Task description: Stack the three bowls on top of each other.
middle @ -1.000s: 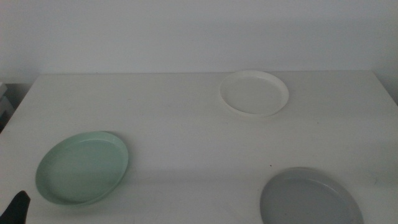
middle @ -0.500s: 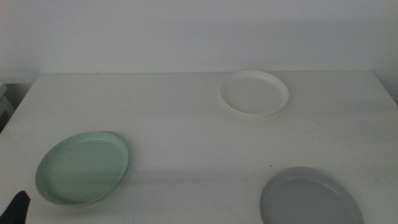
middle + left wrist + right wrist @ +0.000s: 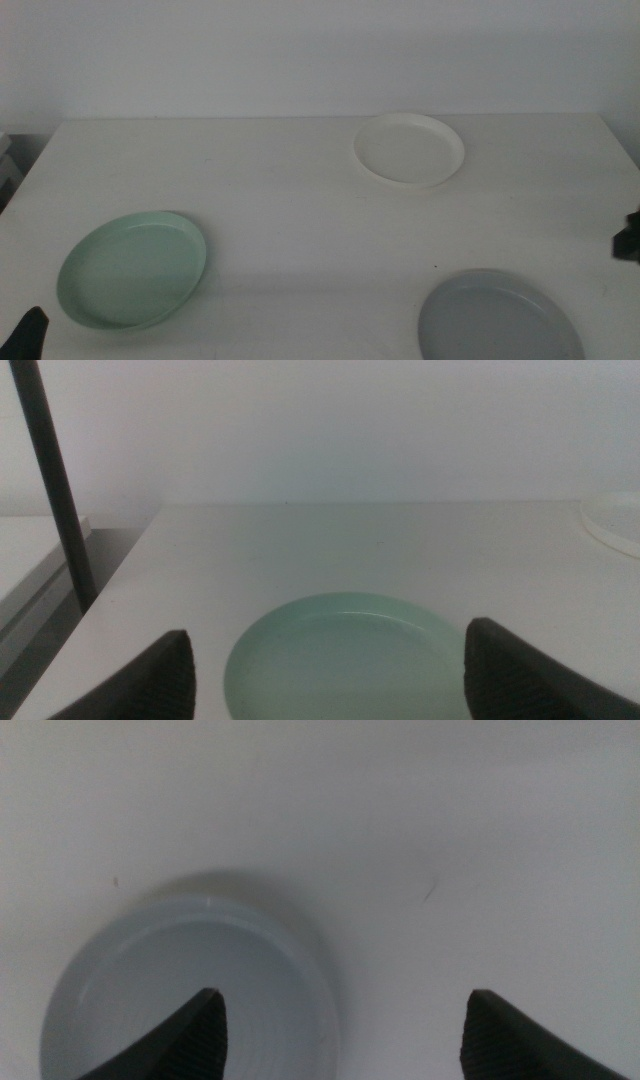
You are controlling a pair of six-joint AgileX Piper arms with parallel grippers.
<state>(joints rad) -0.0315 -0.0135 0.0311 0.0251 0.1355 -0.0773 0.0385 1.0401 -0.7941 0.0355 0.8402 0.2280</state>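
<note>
I'm seeing little of my rig: the left gripper (image 3: pixel 325 675) is showing two dark, matte, rounded wedge-shaped jaws. The right gripper (image 3: pixel 340 1030) is showing the same dark tapered pair, their faces finely ribbed.

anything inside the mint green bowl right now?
Nothing: the mint green bowl shows a bare inside in the middle and left wrist views. It shares the table with a white bowl and a grey bowl. The spot beneath it is covered.
</note>
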